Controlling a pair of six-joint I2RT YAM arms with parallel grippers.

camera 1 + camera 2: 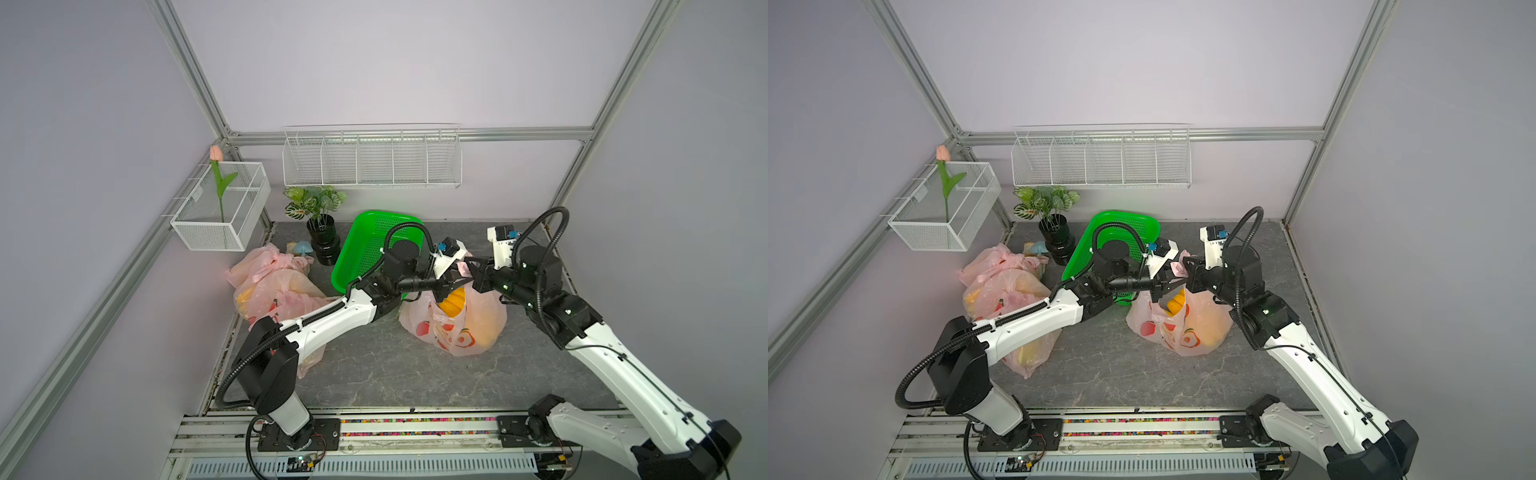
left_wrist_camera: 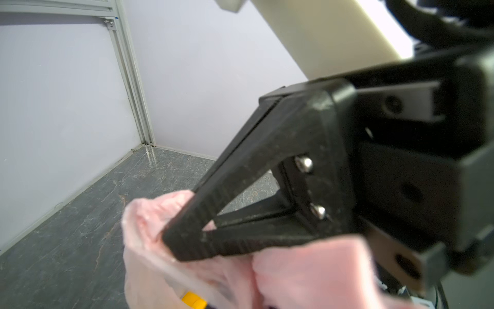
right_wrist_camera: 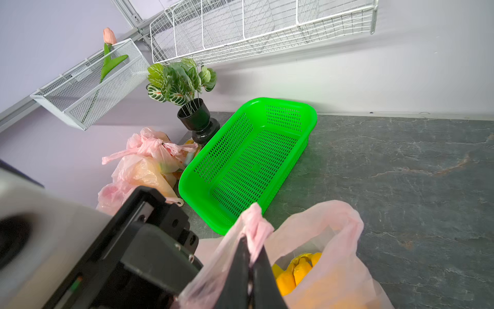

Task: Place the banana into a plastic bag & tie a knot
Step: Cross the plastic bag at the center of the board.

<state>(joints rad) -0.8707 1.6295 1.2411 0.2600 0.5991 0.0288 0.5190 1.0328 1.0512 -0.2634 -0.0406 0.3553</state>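
Banana (image 3: 294,270) is yellow and sits inside the pink plastic bag (image 1: 478,328). You can see it through the bag's open top, which has no knot yet. The bag stands in the middle of the grey tabletop (image 1: 415,374).

The two white and black arms are the biggest things here. The left arm (image 1: 332,316) reaches in from the near left. The right arm (image 1: 623,365) reaches in from the near right. They meet over the far side of the bag. The left jaws are pressed together on a bit of the bag's pink top. The right jaws are shut tight too, and a pink strip of the bag pokes up between them.

A long white wire shelf (image 1: 372,162) hangs on the far wall. A white wire box (image 1: 220,212) hangs on the left wall. The green basket (image 1: 365,249) lies by the far wall, just left of the bag.

A pile of other pink bags (image 1: 274,286) lies at the far left, with yellow things inside. One of them has a knot on top.

A leafy plant (image 1: 316,203) in a black pot stands between that pile and the green basket. A pink tulip (image 1: 215,153) stands in the wire box. A tiny blue mushroom (image 1: 303,248) sits beside the pot.
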